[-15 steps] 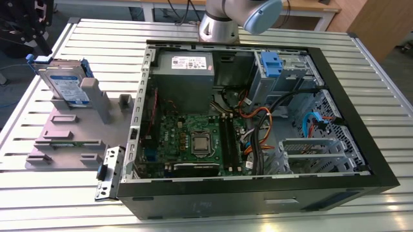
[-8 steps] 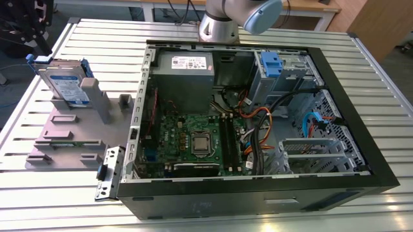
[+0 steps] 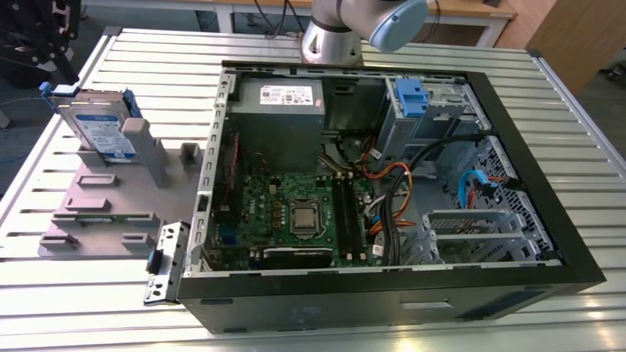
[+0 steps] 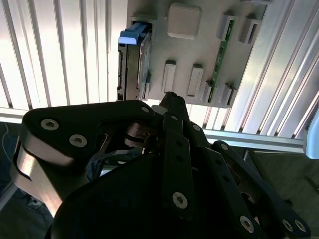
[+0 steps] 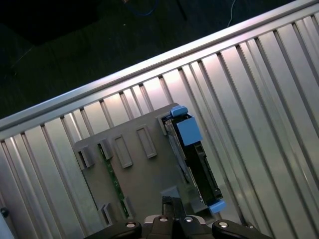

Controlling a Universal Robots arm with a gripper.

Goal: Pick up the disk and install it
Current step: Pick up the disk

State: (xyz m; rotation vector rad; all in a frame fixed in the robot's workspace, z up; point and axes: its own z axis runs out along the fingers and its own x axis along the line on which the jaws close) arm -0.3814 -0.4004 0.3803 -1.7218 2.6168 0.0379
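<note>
- We see the disk on edge in the grey holder on the bench, beside the open case.
- End effector hovers above the holder, clenched, empty.

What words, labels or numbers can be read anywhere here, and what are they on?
No text can be quoted; all of it is too small or blurred.
The disk: a white-and-blue label on its face, print unreadable.
The white sticker on the power supply: print unreadable.
The motherboard: any markings are too small to read.
</note>
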